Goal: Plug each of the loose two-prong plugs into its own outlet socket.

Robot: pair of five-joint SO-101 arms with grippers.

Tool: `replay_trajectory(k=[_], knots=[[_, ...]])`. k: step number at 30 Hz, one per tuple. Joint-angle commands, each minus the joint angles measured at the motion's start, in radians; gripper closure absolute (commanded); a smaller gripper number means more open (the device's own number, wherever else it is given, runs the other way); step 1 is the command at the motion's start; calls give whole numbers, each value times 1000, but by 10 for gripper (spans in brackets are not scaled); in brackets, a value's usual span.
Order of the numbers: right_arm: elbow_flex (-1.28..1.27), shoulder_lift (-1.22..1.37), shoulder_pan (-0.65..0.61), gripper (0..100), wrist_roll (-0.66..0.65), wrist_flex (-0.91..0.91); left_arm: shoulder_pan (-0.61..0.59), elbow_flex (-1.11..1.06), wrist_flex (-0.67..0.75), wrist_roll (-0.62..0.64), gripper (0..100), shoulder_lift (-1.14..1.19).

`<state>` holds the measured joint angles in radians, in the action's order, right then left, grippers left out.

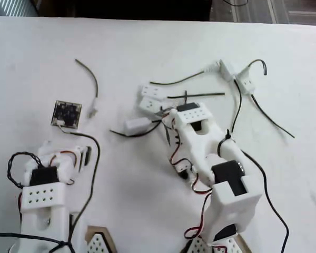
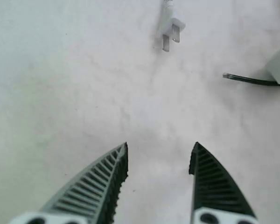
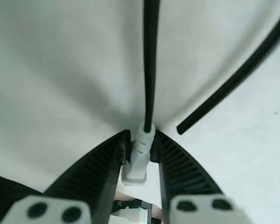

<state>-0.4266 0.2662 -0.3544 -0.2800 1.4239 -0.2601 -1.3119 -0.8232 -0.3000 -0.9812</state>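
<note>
A white table point(image 1: 147, 42) seen from above, with two white robot arms reaching in from the near edge. The landmark is a cluster of white outlet sockets point(image 1: 150, 99) lying near the table's middle.

Just on the near-right side of that cluster sits the right gripper point(image 3: 142, 136). Its dark ribbed jaws are pinched tight on the body of a white plug point(image 3: 139, 161). The plug's black cable point(image 3: 150, 60) runs straight out from the jaw tips, away from the wrist. A second black cable point(image 3: 233, 81) crosses the table diagonally beside it. The prongs are hidden between the jaws, so it is hard to tell how close they are to a socket.

Well to the left of the cluster, and nearer the front edge, the left gripper point(image 2: 160, 145) hangs over bare table. Its jaws are spread wide with nothing between them.

A loose two-prong plug point(image 2: 171, 29) lies flat on the table, left of the cluster and apart from the left gripper's tips. Its prongs point back toward that gripper.

A single white socket piece point(image 1: 137, 125) with a short black lead rests just below the cluster.

Further left of the cluster than the loose plug lies a small dark circuit board point(image 1: 67, 113).

Far right of the cluster, toward the back edge, lie two more white connector pieces point(image 1: 237, 76) with trailing black cables.
</note>
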Motion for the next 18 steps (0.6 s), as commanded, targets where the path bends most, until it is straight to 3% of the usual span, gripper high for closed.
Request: replay_trajectory(k=[1,6,18], knots=[[8,1,7,927,20,27,1,6,18,-8,779,-21],[25,1,-4,885,55,64,1,6,18,-8,779,-21],[28,1,5,918,61,81,1,6,18,-8,779,-21]])
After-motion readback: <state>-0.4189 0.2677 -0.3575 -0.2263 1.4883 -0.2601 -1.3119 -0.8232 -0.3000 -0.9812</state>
